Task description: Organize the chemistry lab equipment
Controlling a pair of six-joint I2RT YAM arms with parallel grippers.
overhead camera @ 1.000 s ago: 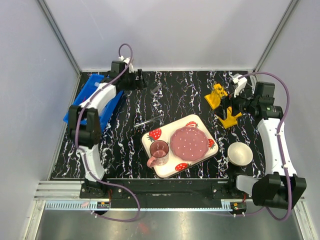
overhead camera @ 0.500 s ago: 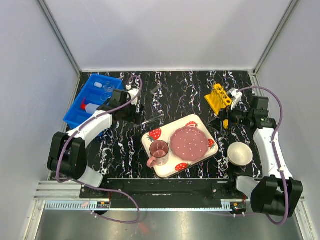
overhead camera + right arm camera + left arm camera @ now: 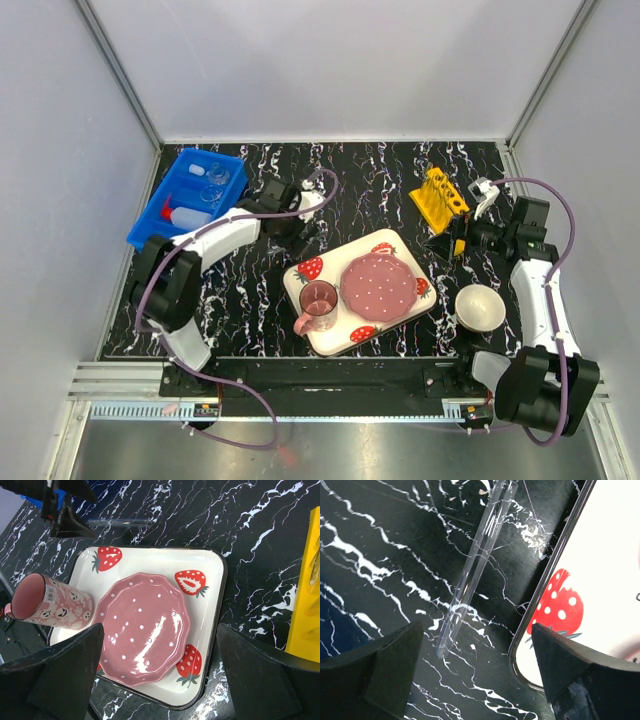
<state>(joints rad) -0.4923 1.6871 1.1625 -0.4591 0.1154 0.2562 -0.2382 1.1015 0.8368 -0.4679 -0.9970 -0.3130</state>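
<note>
Clear glass tube (image 3: 480, 555) under spread left pincer (image 3: 476, 627), scalloped pink plate (image 3: 142, 625) below spread right pincer (image 3: 160, 627)

No text is legible anywhere — the small white sticker (image 3: 48, 596) on the pink cup (image 3: 60, 614) is too blurred to read.

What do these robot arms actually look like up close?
The left arm and right arm are slim white tubes with chunky black joints; a purple cable loops along each. The left gripper and right gripper have two black wedge-shaped fingers.
</note>
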